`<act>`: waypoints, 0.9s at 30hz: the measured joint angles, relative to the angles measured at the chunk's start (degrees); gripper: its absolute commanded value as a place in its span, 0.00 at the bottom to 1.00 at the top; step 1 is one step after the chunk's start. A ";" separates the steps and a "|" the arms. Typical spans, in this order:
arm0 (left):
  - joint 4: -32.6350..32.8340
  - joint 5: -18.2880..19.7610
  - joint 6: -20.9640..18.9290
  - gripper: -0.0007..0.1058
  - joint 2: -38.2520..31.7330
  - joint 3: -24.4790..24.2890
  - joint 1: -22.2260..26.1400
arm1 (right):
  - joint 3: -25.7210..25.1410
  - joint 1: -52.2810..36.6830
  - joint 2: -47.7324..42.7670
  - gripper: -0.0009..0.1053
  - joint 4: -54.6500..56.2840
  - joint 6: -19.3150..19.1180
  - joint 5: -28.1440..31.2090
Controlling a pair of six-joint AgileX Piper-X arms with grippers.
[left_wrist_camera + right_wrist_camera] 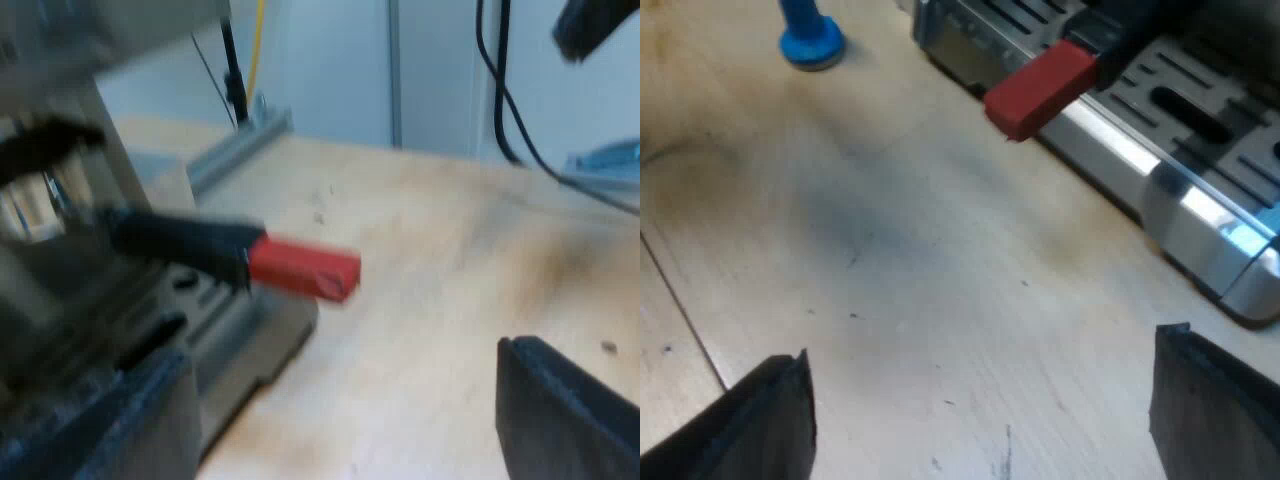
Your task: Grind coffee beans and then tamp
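Observation:
The holder's dark handle (185,243) sticks out from the espresso machine's front (70,230), ending in a red tip (303,269). My left gripper (345,420) is open over the wooden table, a short way from that red tip, with nothing between its fingers. In the right wrist view the red end (1040,87) reaches out over the machine's drip tray (1185,130). A blue tamper (808,36) stands on the table beyond it. My right gripper (985,420) is open above bare table, nothing held.
The wooden tabletop (450,290) stretches past the machine's base. A metal rail (235,150) lies beside the machine, with black cables (505,110) hanging near a pale wall. The drip tray's shiny metal edge (1160,185) borders the table.

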 measured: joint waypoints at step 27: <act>-0.20 1.57 -0.32 0.60 0.00 3.16 0.00 | 12.04 30.04 7.56 0.67 -24.82 13.26 31.55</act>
